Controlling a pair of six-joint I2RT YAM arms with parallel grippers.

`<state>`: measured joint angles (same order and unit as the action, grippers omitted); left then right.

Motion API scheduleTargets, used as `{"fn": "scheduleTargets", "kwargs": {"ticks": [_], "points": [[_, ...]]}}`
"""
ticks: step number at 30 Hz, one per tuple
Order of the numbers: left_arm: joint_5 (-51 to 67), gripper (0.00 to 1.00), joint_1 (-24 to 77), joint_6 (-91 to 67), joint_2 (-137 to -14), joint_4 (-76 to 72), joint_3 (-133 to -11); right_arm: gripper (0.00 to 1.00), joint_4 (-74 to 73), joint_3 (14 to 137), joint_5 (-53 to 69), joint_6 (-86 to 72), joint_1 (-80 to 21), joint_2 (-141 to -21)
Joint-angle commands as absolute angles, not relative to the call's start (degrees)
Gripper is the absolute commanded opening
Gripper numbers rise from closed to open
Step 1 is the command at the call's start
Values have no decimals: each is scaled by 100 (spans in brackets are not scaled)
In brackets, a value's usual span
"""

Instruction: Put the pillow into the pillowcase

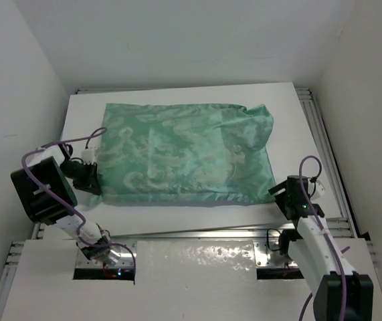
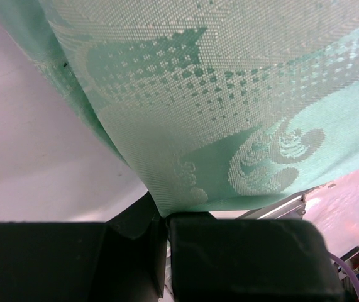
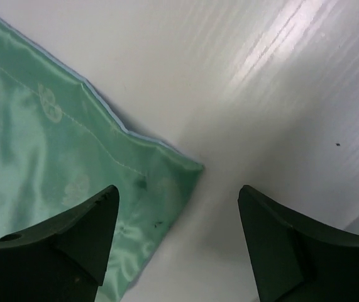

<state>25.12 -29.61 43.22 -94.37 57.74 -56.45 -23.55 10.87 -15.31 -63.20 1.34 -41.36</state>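
Observation:
The sea-green patterned pillowcase (image 1: 184, 154) lies spread across the white table and looks plump; no cream pillow shows in any view. My left gripper (image 1: 96, 184) is at the case's near left corner, its jaws closed on the cloth edge (image 2: 217, 94), which rises taut from the left gripper (image 2: 165, 217). My right gripper (image 1: 281, 194) is open and empty just above the table at the case's near right corner (image 3: 53, 163). In the right wrist view that corner lies between the right gripper's (image 3: 178, 207) spread fingers, nearer the right one.
The white table (image 1: 177, 100) is enclosed by white walls on three sides. Aluminium rails run along its right edge (image 1: 324, 147) and near edge (image 1: 197, 231). Cables loop off both arms.

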Motion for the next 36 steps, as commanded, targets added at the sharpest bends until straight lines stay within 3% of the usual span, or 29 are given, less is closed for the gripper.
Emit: {"fn": "scheduleTargets", "kwargs": {"ticks": [1, 3, 6, 7, 10, 11, 14, 17, 20, 23, 24, 27, 32, 34, 36], "points": [[2742, 0, -2936, 4412, -9255, 5774, -5906, 76, -1821, 835, -1221, -6503, 105, -4683], [2733, 0, -2936, 4447, -9237, 5792, -5915, 73, -1574, 739, -1301, -6557, 105, -4999], [2716, 0, -2944, 4465, -9185, 5783, -5906, 52, -1187, 703, -1108, -6706, 105, -5334], [2725, 0, -2936, 4456, -9167, 5775, -5889, 38, -952, 660, -1020, -6802, 97, -5561], [2795, 0, -2936, 4412, -9158, 5766, -5941, 16, -660, 615, -923, -6960, 97, -5765], [2847, 0, -2944, 4360, -9158, 5774, -5976, 0, -650, 641, -966, -7031, 105, -5757], [3145, 0, -2944, 4229, -9176, 5757, -6309, 0, -484, 851, -1256, -6779, 105, -5503], [3671, 0, -2883, 3790, -9377, 5678, -7169, 0, -308, 1816, -1468, -6025, 105, -5650], [3963, 0, -2559, 3148, -9841, 5660, -8714, 0, -553, 3721, -1240, -5303, 114, -6563], [4121, 0, -2189, 2428, -10543, 5616, -10962, 0, -606, 5760, -1020, -4941, 149, -7486], [4183, 0, -2136, 2182, -10738, 5581, -12343, 0, -641, 6784, -976, -4905, 193, -7906], [4403, 0, -2101, 759, -11311, 4306, -14180, 0, -983, 8823, -827, -4896, 500, -8689], [4104, 0, -2101, -615, -10161, 1435, -12536, 0, -1493, 11306, -879, -4378, 633, -9412], [4174, 0, -2100, -537, -10116, 1449, -12516, 0, -1721, 11470, -809, -4272, 633, -9335], [4315, 0, -2100, -178, -10116, 2279, -12463, 0, -1470, 10657, -660, -4298, 633, -8932]]}}
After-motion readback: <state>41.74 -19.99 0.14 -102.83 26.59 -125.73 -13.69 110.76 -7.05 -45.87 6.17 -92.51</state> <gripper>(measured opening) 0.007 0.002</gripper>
